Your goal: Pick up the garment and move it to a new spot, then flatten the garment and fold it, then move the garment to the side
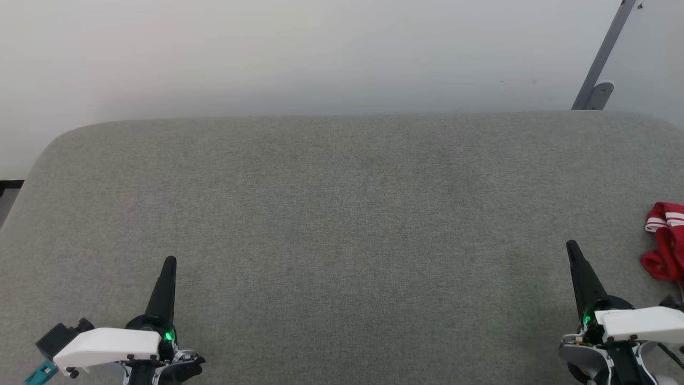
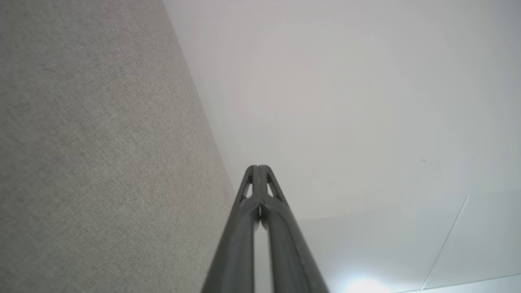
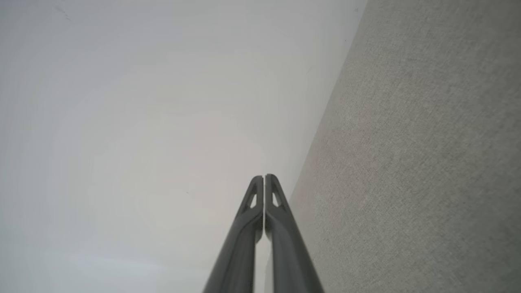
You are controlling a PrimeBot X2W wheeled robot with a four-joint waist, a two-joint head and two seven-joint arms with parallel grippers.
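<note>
Red garment (image 1: 664, 243) w/ white-striped trim lies bunched at far-right edge of grey fabric surface (image 1: 342, 214), mostly cut off by frame, so long axis & facing can't be told; left gripper (image 1: 170, 262) & right gripper (image 1: 572, 246) have jaws pressed together, empty, the right one near it, not touching.

Head view looking down on grey surface (image 1: 342, 214), wrist views skimming it

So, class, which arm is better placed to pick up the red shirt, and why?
Right. The shirt lies bunched on the table's right side, close beside the right arm; the left arm is far across the table.
</note>
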